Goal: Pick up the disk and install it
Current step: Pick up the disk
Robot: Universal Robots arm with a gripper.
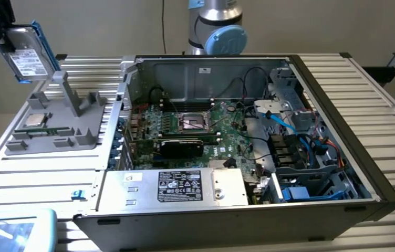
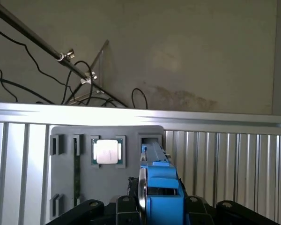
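Note:
The disk (image 1: 28, 56), a silver-grey drive with a white label in a blue carrier, hangs tilted in the air at the exterior view's far left, above the grey fixture (image 1: 64, 137). My gripper (image 1: 2, 35) is shut on its upper end. In the wrist view the disk (image 2: 160, 187) appears edge-on, with its blue carrier between the black fingers (image 2: 125, 206), and the gripper (image 2: 159, 210) is clamped across it. The upright grey slot post (image 1: 68, 94) of the fixture stands just below the disk, apart from it.
A square silver processor chip (image 1: 35, 118) (image 2: 106, 151) lies on the fixture. The open computer case (image 1: 323, 94) holds a motherboard (image 1: 197, 126), a silver box with a black label (image 1: 180, 186) and blue drive bays (image 1: 310, 189). The arm's base (image 1: 215, 31) stands behind the case. A ribbed metal table (image 1: 36, 178) surrounds it all.

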